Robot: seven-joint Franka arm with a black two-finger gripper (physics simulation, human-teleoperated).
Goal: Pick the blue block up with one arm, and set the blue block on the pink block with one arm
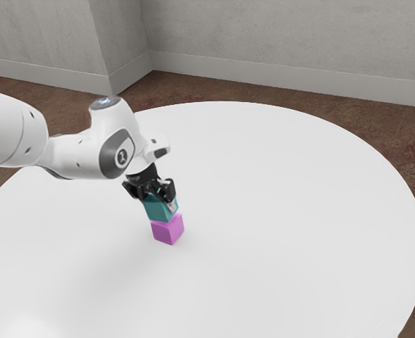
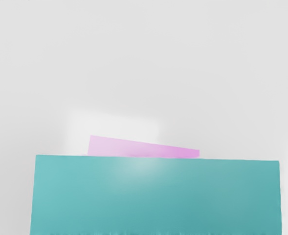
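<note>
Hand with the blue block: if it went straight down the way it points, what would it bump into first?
The pink block. The hand points down with the blue block pinched in it, right above the pink one, so the blue block would press onto it. Whether they touch, I cannot tell.

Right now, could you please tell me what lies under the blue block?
The pink block lies directly under the blue block, which the claw grips. The blue block covers most of its top, so whether they touch cannot be seen.
</note>
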